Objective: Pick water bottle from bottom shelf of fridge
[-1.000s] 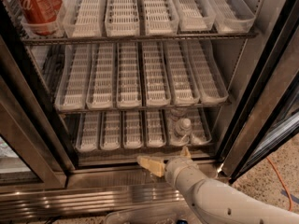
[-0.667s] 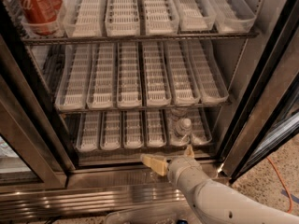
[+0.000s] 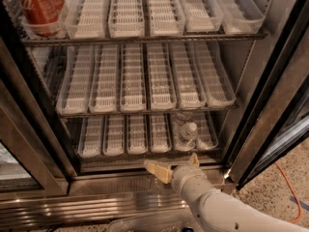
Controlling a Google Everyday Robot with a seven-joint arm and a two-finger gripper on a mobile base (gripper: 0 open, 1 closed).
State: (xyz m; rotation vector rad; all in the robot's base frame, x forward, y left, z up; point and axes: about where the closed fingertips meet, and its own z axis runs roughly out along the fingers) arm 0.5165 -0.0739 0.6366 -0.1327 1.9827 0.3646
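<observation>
Camera view: your pincer (image 3: pixel 176 164) hangs low by the fridge (image 3: pixel 120 190) sill, fingers spread wide, prob. so they can straddle the water bottle (image 3: pixel 188 130) standing upright just beyond, 2nd lane from right, front of the bottom shelf (image 3: pixel 125 154).
</observation>
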